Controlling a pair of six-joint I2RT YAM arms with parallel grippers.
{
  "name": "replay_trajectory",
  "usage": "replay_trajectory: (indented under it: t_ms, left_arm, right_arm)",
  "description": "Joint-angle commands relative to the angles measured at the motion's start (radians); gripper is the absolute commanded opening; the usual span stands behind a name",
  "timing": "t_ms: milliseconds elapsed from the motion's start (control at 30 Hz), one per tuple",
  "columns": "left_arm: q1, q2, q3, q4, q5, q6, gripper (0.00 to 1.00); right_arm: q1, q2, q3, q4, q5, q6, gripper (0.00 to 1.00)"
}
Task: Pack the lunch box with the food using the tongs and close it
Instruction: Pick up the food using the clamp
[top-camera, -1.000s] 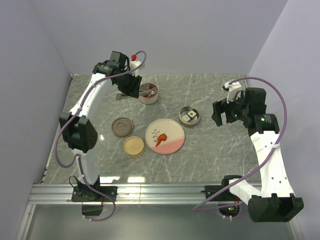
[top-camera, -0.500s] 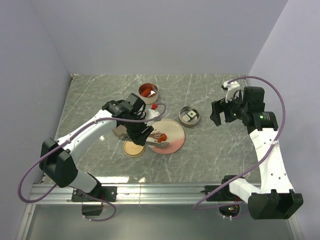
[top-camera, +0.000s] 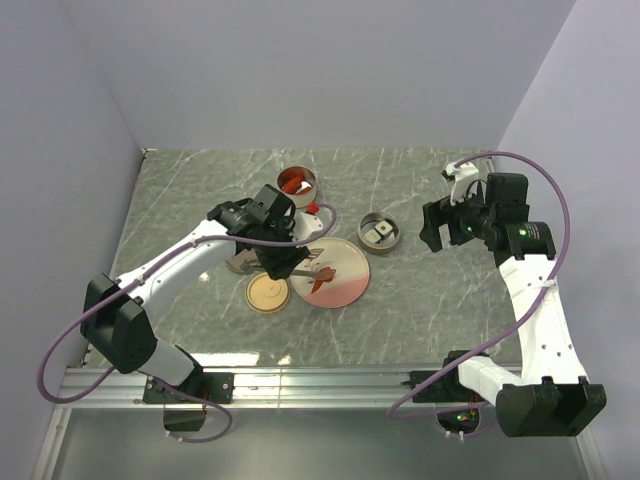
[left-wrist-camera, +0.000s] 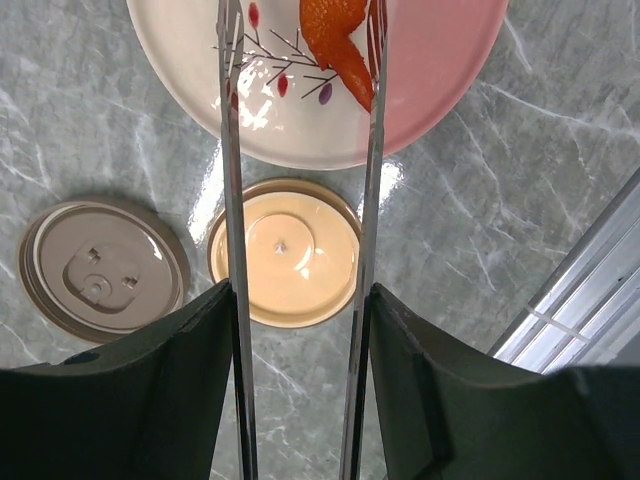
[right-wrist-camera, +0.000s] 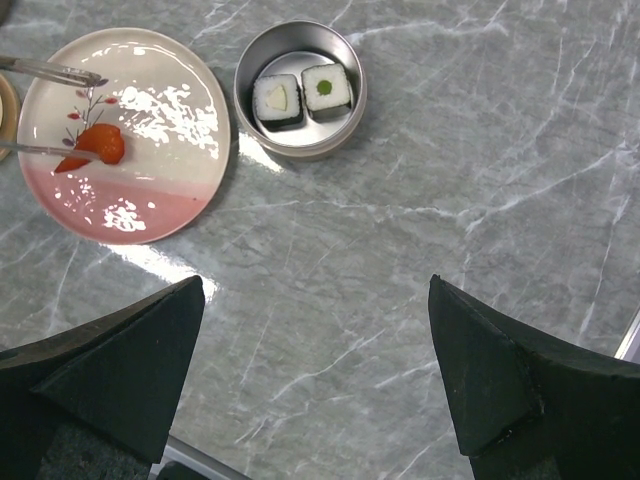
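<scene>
The left gripper (left-wrist-camera: 300, 310) clasps the tongs (left-wrist-camera: 232, 200). Their spread tips straddle the carrot piece (left-wrist-camera: 335, 35) on the plate (left-wrist-camera: 440, 60), whose rim lies just beside the cream lid (left-wrist-camera: 285, 250). The right gripper (right-wrist-camera: 315, 390) gapes wide above bare table (right-wrist-camera: 480, 220).

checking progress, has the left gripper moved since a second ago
Yes: the left gripper, holding the tongs, came nearer, from beside the far tin to the plate.

Marble table (top-camera: 420, 310) bears plate (top-camera: 348, 270), brown lid (left-wrist-camera: 100, 268), cream lid (top-camera: 268, 293), sushi tin (right-wrist-camera: 300, 148), sausage tin (top-camera: 300, 193).
</scene>
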Motion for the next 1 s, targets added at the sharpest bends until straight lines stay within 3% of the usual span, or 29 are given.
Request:
replay_trajectory:
  t_ms: [0, 967]
  left_arm:
    - [-0.008, 0.024, 0.045, 0.027, 0.018, 0.029, 0.57]
    - [-0.017, 0.073, 0.005, 0.011, 0.021, 0.056, 0.38]
  right_arm:
    - [-0.006, 0.001, 0.041, 0.002, -0.007, 0.004, 1.00]
    - [-0.006, -0.007, 0.035, 0.003, 0.015, 0.001, 1.00]
